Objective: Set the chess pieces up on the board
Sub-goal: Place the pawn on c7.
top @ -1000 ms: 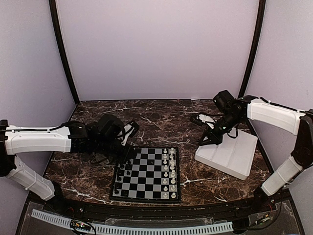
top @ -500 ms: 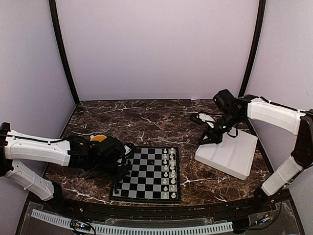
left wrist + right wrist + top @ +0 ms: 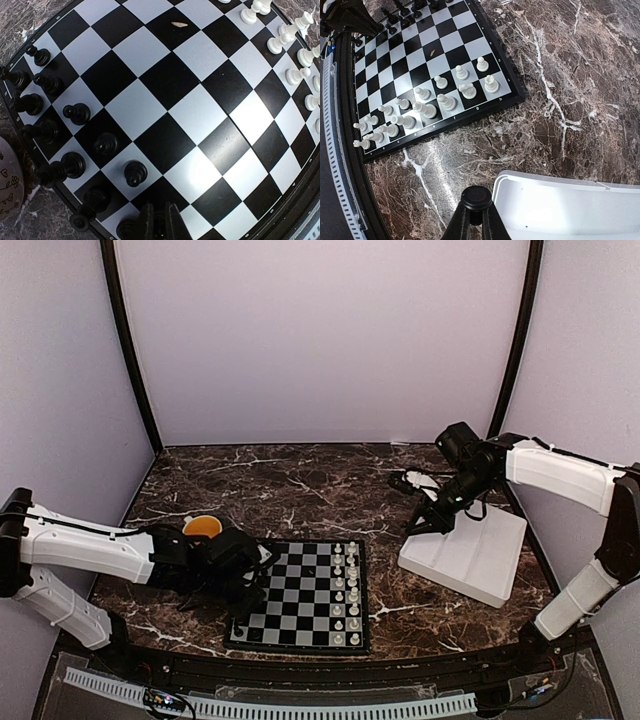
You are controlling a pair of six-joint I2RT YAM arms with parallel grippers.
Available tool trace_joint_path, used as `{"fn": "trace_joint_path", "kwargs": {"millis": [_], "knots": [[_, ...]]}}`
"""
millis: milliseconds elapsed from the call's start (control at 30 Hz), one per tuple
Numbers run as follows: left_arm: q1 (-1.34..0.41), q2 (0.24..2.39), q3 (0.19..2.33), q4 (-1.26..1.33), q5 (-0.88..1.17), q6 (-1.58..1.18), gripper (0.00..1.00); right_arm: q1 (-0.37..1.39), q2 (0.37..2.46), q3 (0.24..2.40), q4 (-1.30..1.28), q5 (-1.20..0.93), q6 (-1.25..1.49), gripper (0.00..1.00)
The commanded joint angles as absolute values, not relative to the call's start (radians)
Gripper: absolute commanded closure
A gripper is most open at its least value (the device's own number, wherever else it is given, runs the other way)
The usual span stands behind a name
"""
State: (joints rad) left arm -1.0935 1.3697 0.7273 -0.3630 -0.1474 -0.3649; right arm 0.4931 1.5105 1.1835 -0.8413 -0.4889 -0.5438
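Left wrist, left gripper [image 3: 159, 214]: clenched beside pieces [image 3: 76, 113]; risked toppling them.
Right gripper [image 3: 476, 211]: clamped one piece [image 3: 476, 197]; risked dropping it.

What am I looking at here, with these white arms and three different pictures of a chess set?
Two robot arms stand at a marble table. One picture looks down from above; the others come from a camera on each wrist. On the table lie the board, a white tray and a mug. White pieces and black chess pieces stand on the board. The right gripper pinches what looks like a black piece. The left gripper is shut over the board's left side; whether it holds anything is unclear.
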Motion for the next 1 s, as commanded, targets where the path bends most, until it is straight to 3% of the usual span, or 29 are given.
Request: {"fn": "trace_joint_path", "kwargs": {"millis": [0,967], "knots": [[-1.1,1.384,0.71,-0.336,-0.132,-0.367,0.96,0.497,1.514,1.212,-0.839,-0.489,-0.545,0.92],[-1.101,1.443,0.719,-0.348,-0.156,-0.38,0.9,0.497,1.51,1.204,-0.842,-0.492,-0.542,0.92]]}}
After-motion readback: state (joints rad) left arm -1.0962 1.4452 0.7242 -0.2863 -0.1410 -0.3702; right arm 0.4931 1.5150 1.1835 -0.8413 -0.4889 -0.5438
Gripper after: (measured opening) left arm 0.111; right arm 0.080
